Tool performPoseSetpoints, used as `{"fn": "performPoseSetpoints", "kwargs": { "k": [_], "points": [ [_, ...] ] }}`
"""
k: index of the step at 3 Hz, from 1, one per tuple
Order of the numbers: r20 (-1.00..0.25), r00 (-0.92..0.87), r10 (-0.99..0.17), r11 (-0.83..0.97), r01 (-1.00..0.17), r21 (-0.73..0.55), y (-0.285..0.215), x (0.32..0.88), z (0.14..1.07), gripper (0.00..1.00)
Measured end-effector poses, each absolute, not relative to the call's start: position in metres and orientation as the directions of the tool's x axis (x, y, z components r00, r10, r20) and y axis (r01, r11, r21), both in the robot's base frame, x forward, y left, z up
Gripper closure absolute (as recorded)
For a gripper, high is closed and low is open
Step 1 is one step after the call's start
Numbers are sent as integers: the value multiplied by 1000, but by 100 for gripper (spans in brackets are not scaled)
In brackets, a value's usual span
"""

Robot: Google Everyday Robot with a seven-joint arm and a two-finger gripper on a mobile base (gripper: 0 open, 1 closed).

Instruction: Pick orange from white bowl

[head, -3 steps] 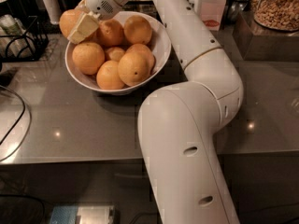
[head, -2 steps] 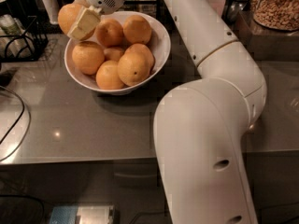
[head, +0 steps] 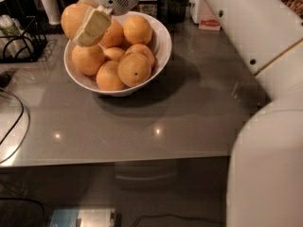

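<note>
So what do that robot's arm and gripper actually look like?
The arm is fat, rounded, glossy white shells with thin seams and a few small dark holes; no cables show on it. The gripper, top left by the orange at the rim of the white bowl, has a white vented wrist and a flat cream finger.

Countertop [head: 189, 112]: grey, glossy, two small light glints.
Wire rack [head: 21, 41]: black, far left (contents unclear).
Cable [head: 12, 126]: black, curving across the counter's left edge.
Dark cup [head: 176, 6]: at the back.
White carton [head: 207, 14]: red label, just right of the cup.
Blue-grey box [head: 83, 217]: below the counter front.
Gripper [head: 81, 25]: above the white bowl's [head: 161, 46] left rim, clamped on the orange [head: 71, 15].
</note>
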State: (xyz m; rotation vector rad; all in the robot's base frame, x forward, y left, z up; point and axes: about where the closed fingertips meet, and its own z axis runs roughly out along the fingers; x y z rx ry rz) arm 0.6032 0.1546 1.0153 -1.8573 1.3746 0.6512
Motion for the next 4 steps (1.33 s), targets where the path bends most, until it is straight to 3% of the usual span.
{"fn": "performPoseSetpoints", "kwargs": {
  "k": [2, 4],
  "points": [
    [-761, 253, -597, -152, -967, -203, 94, 568, 1006, 100],
    [-788, 282, -547, -203, -958, -202, 82, 568, 995, 100]
  ]
}}
